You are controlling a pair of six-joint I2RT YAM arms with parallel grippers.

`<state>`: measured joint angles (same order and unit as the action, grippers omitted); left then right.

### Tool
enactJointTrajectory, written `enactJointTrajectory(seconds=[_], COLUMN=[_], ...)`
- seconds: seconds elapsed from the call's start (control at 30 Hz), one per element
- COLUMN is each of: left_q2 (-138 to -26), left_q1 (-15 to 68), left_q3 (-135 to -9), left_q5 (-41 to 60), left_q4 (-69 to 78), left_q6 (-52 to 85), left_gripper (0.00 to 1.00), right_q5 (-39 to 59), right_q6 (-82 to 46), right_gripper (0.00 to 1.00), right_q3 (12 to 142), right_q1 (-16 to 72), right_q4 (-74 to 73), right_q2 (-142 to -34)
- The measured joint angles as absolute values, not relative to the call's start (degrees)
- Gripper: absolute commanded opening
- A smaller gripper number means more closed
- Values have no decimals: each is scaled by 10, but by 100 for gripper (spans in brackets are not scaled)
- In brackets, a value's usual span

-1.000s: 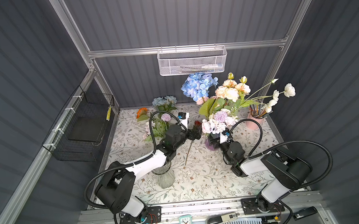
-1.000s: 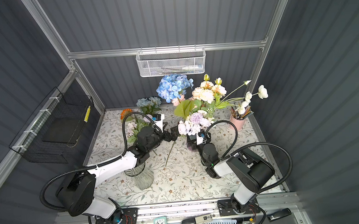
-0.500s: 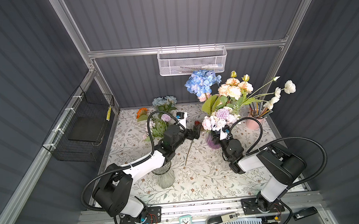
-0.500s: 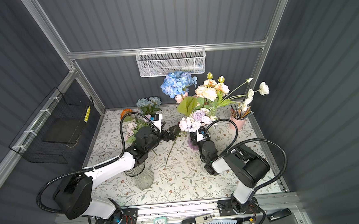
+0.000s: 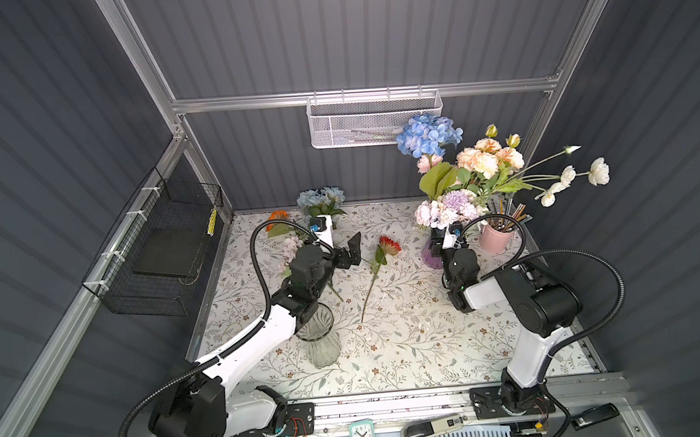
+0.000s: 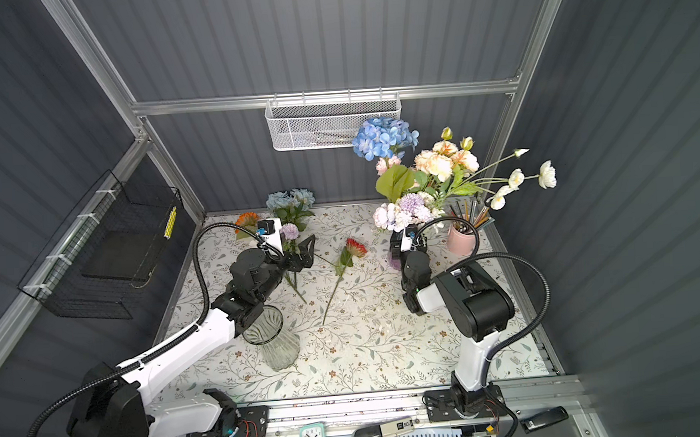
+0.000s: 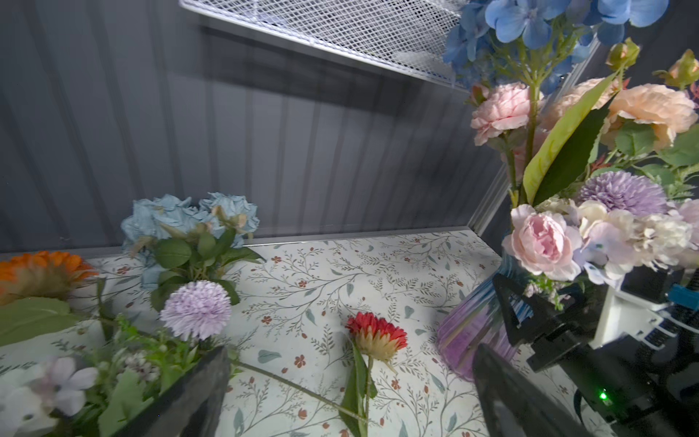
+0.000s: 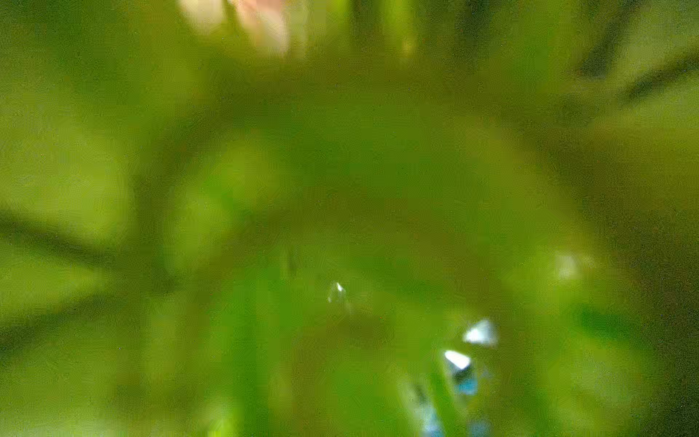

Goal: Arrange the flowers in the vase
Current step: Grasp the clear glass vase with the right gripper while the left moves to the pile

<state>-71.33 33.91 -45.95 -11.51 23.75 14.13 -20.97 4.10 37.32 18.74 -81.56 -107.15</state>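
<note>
The released left gripper [image 5: 352, 253] is empty in the air, left of the red daisy; right gripper [image 5: 438, 243]: cannot tell.

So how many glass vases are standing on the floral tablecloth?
2. A clear ribbed glass vase stands front left, partly under the left arm; a purple glass vase full of flowers stands back right. None seems hidden.

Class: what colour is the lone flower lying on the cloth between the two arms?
Red; the flower shows best in the left wrist view.
</note>
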Motion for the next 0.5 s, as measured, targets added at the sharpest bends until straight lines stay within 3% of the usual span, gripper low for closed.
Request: enactJointTrajectory(seconds=[0.2,0.37,0.5], left_q2=[-696,-686,-684], left_q1=[305,287,285], left_q3=[-442,-433,-433], left_q5=[-123,-125,-127], left_q4=[219,211,209], left_q6=[142,148,148], left_gripper=[100,100,100], right_q5=[-200,-183,-173], right_q6=[45,41,37], right_gripper=[51,81,89], right_q3=[462,493,482], right_q1=[157,150,153], right_q4=[-791,-769,-762], right_q2=[-1130,-1145,-1135])
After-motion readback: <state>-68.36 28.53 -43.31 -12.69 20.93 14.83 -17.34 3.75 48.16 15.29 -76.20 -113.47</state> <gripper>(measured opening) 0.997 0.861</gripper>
